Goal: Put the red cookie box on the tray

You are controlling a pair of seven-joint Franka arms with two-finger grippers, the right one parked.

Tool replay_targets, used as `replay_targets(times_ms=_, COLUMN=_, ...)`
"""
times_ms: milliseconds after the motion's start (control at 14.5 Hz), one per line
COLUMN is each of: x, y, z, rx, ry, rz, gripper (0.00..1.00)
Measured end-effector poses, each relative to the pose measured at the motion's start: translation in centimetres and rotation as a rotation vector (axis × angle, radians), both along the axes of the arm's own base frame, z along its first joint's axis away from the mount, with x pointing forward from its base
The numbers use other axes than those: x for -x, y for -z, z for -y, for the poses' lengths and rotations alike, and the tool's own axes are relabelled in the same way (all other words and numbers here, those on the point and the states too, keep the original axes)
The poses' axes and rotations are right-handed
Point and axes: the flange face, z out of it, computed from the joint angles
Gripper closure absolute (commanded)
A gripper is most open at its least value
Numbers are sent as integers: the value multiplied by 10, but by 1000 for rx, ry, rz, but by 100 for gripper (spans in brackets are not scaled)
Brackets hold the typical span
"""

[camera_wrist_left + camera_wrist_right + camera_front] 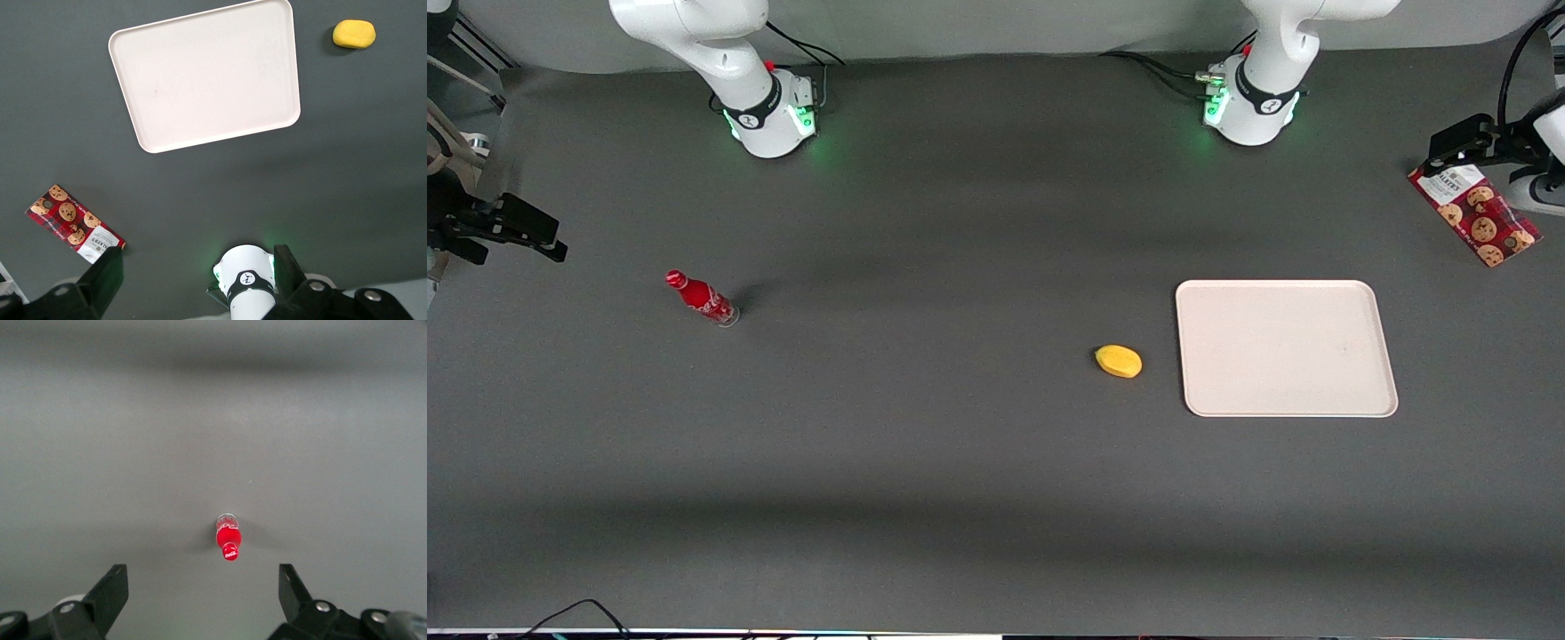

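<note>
The red cookie box (1474,215) lies flat on the dark table at the working arm's end, its white label end farthest from the front camera. It also shows in the left wrist view (73,223). The cream-white tray (1285,348) lies flat and bare, nearer the front camera than the box and apart from it; the left wrist view shows it too (207,73). My left gripper (1489,147) hangs well above the table over the box's label end, open and holding nothing (197,257). One finger (100,280) overlaps the label end in that view.
A yellow fruit-like object (1119,361) lies beside the tray, toward the parked arm's end. A small red soda bottle (701,298) stands far off toward the parked arm's end. The working arm's base (1254,107) stands farther from the front camera than the tray.
</note>
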Motion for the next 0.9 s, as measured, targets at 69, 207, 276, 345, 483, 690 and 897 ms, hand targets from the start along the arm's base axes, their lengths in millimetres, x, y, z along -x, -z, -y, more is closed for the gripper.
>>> replay_targets(times_ms=69, x=-1, y=1, z=0, rx=0, ry=1, rz=0, gripper=0)
replay_targets(times_ms=207, x=-2, y=3, z=0, rx=-2, ry=1, rz=-5, gripper=0)
replay_targets(times_ms=276, x=-2, y=4, z=0, rx=-3, ry=1, rz=-7, gripper=0)
replay_targets(times_ms=345, x=-2, y=5, z=0, rx=-3, ry=1, rz=-8, gripper=0)
replay_targets(times_ms=483, x=-2, y=5, z=-1, rx=-3, ry=-1, rz=-9, gripper=0)
replay_targets(times_ms=690, x=-2, y=7, z=-4, rx=-3, ry=-7, rz=-14, gripper=0)
replay_targets(times_ms=897, x=-1, y=8, z=-7, rx=-4, ry=-13, rz=-21, gripper=0)
